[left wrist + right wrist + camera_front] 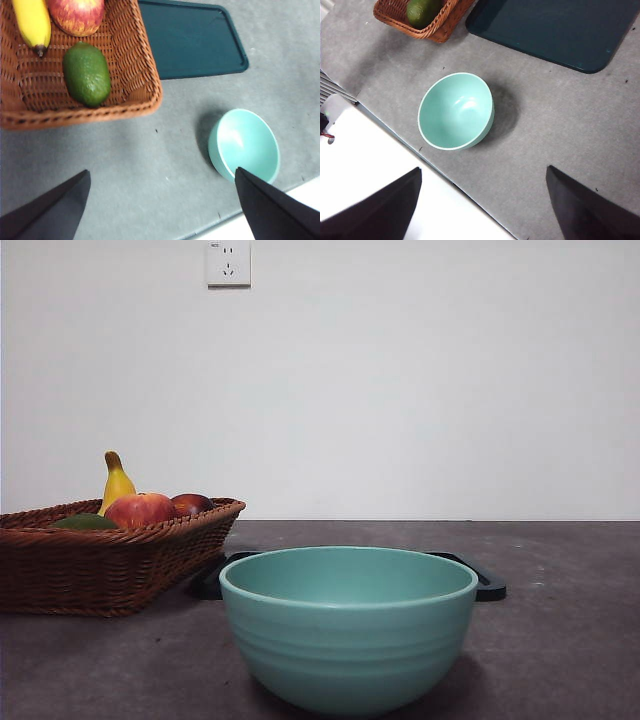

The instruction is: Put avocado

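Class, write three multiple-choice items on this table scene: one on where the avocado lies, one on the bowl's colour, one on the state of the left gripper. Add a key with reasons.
1. Where is the avocado?
A. In the bowl
B. In the wicker basket
C. On the dark tray

2. What colour is the bowl?
A. Light green
B. Red
C. White

3. How is the left gripper?
A. Shut on the avocado
B. Shut on the banana
C. Open, holding nothing

Key: 1 B, it lies beside the banana and the apple inside the basket. 2 A, all views show it light green. 3 C, its jaws stand wide apart above the table.
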Controlling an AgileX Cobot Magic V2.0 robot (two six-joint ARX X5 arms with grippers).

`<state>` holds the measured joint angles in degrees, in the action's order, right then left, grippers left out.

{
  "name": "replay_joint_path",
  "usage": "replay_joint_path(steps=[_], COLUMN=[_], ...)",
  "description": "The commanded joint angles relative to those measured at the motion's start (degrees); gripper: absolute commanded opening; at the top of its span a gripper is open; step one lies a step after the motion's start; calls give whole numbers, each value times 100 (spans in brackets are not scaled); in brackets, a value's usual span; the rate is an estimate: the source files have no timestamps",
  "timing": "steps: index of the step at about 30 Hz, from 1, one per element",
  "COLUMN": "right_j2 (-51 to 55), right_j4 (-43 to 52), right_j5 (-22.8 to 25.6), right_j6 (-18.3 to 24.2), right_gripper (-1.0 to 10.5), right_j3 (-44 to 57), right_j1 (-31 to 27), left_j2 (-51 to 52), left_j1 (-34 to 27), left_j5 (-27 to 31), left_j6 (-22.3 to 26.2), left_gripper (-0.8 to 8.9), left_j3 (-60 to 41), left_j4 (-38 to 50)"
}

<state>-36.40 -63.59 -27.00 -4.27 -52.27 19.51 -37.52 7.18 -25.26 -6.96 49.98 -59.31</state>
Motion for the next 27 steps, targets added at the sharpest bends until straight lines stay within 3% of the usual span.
replay_joint_path(steps=[1, 7, 15, 27], right_j2=[-24, -24, -24, -24], right_j4=[55, 55, 52, 50], right_j5=[0, 0, 0, 0], right_j6=[63, 61, 44, 22], right_gripper=[399, 399, 399, 399], right_j3=[-105, -105, -105, -105], right_j1=[35, 35, 35, 35], left_j2=[-378, -1384, -2887, -4507], left_j1=[59, 330, 815, 1102], left_j5=[22, 612, 1895, 2496], left_j6=[-15, -13, 35, 74], left_gripper=[467, 466, 464, 463], left_j3=[109, 188, 616, 767], left_j4=[334, 1023, 1596, 2347])
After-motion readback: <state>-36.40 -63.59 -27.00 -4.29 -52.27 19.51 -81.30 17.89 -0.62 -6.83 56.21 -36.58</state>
